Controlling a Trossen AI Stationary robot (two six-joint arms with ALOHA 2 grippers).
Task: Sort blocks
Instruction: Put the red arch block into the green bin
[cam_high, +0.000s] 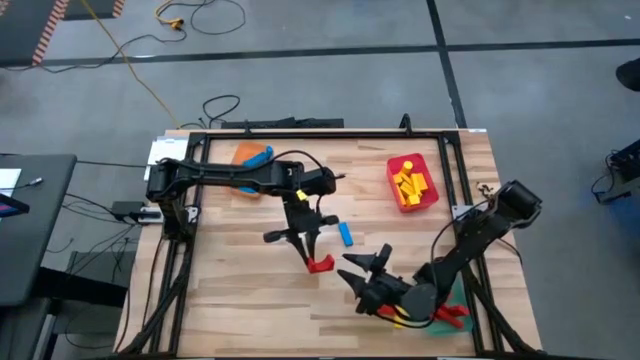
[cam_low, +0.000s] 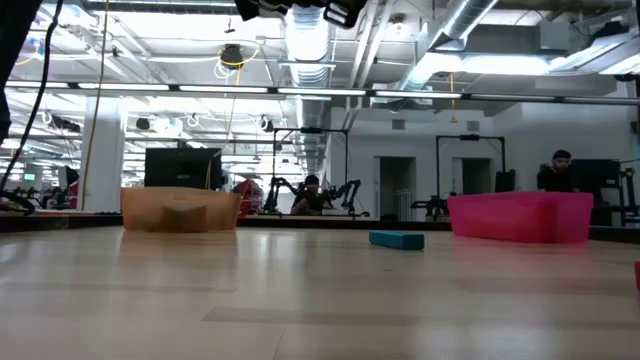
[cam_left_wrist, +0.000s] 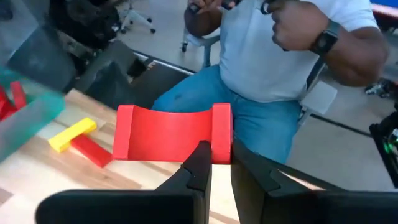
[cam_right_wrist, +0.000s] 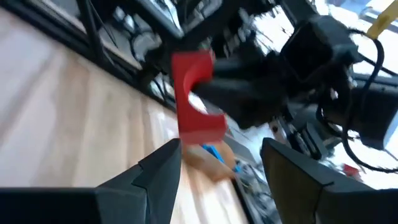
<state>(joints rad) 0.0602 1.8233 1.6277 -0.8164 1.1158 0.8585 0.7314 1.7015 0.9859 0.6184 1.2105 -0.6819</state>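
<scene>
Left claw of mine is pinched narrow on one upright end of a red arch-shaped block, carrying it above the middle of the table; gripping an end post rather than the wide span seems the only way the fingers can close around it. Right claw hangs just beside it with its jaws spread wide and nothing between them, pointed at the same red piece, so I judge I am lining up either a handover or simply waiting my turn. From that wrist camera the red block sits directly ahead between the open fingers but apart from them. A blue block lies flat on the table near the left claw, not yet sorted. Yellow blocks are already gathered in the red tray at the far right, and blue pieces rest in the orange tray at the far left. Near the green tray at the near right edge a yellow block and a red block lie crossed and touching on the table. Beyond the table's edge a seated person shows in the left wrist view.
</scene>
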